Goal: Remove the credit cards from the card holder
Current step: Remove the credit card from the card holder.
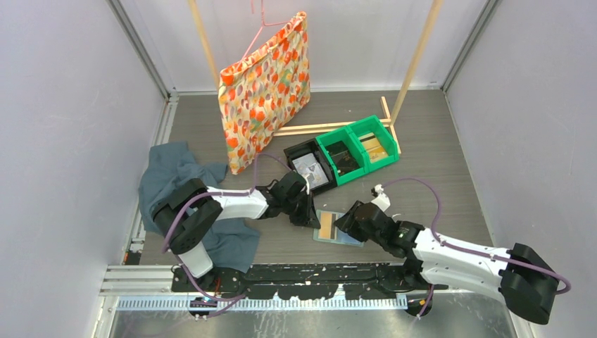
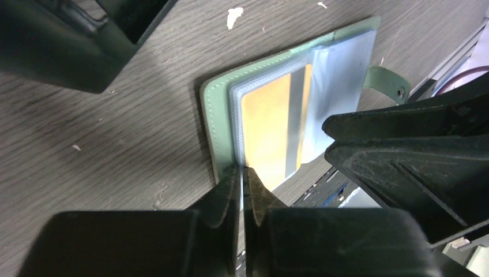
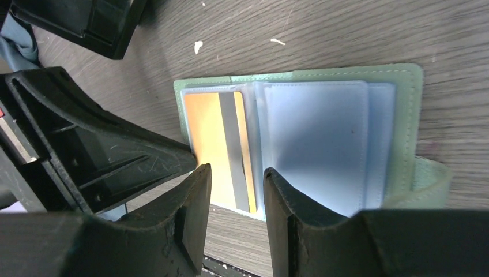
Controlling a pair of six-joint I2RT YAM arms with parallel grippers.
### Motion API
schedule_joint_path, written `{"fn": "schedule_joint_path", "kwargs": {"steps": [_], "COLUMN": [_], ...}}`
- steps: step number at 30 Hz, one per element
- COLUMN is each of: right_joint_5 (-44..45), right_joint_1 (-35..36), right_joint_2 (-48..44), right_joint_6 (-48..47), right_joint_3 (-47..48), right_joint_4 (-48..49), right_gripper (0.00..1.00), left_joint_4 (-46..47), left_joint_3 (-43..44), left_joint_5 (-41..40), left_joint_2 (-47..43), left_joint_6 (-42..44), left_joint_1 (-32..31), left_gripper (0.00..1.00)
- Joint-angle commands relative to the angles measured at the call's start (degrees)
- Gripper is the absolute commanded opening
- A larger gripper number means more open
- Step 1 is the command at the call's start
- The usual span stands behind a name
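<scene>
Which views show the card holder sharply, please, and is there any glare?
Top external: evenly lit and sharp, but the card holder is small. Left wrist: holder crisp, mild sheen on its sleeves; fingers dark, soft. Right wrist: holder crisp, fingers dark.

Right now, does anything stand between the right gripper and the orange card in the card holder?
Nothing visible does: the right gripper hangs open right at the orange card in the open card holder.

- I see the card holder (image 2: 216,115) lying open on the table (image 2: 115,127), with 1 orange card (image 2: 265,133), grey-striped, in its clear sleeve.
- My left tool (image 2: 242,176) pinches a thin pale edge at its near side.
- The right tool (image 2: 331,139) overlaps its right part.
</scene>
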Motion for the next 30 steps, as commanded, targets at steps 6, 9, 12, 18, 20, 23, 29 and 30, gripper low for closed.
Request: {"fn": "schedule_joint_path", "kwargs": {"steps": [6, 9, 12, 18, 20, 23, 29, 30], "right_joint_5": [-1.84, -1.11, -0.7, 0.06, 0.59, 1.72, 3.47, 3.67], "right_joint_1": [0.22, 0.23, 0.18, 0.16, 0.22, 0.19, 0.2, 0.23], "right_joint_2": [0.46, -0.32, -1.35, -2.75, -3.84, -6.51, -12.6, -13.38], "right_joint_6": [1.78, 3.17, 4.26, 7.67, 9.71, 11.32, 12.28, 12.5], "right_joint_3": [-4.25, -5.41, -6.41, -10.25, -12.46, -14.41, -15.82, -15.97], "right_joint_4": [9.24, 8.62, 8.59, 11.23, 15.01, 15.99, 12.64, 12.15], "right_gripper": [0.43, 0.42, 0.42, 0.41, 0.4, 0.4, 0.38, 0.37], "left_joint_4": [4.76, 4.72, 4.8, 5.87, 5.87, 5.77, 6.2, 6.42], "left_joint_3": [0.49, 0.66, 0.8, 0.88, 0.91, 1.02, 1.0, 1.06], "left_joint_5": [2.61, 2.59, 2.74, 3.62, 3.67, 3.76, 4.28, 4.44], "left_joint_2": [2.4, 2.78, 3.05, 3.59, 3.74, 3.86, 4.33, 4.52], "left_joint_6": [-0.9, -0.84, -0.77, -0.81, -0.79, -0.81, -0.94, -1.1], "left_joint_1": [0.31, 0.31, 0.31, 0.31, 0.31, 0.31, 0.16, 0.08], "left_gripper": [0.01, 0.01, 0.01, 0.01, 0.01, 0.01, 0.01, 0.01]}}
